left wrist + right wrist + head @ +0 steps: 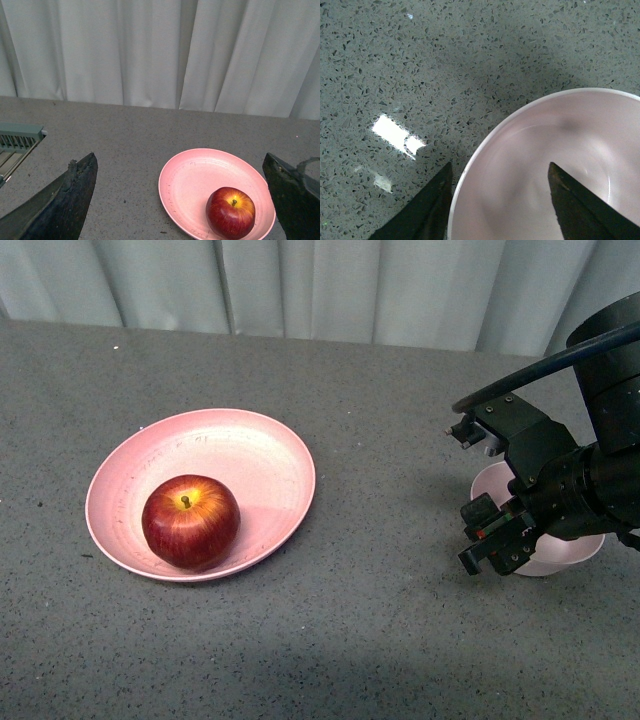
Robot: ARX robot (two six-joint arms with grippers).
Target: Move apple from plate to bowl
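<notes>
Mostly, the right gripper [492, 537] hides the bowl [572, 554]; apple [190, 522] sits on plate [250, 455].

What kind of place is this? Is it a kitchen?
Probably a robot test lab, not a kitchen: bare grey speckled table, plain white curtain behind it, and a black robot arm.

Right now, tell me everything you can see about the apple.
The apple is round, dark red and glossy, whole and unbruised as far as shows. A yellow-orange patch surrounds its short brown stem, which points up, so it sits upright. It rests inside the wide salmon-pink plate, off-centre toward the plate's near left edge in the front view. Only the plate touches it; no end effector is in contact.
</notes>
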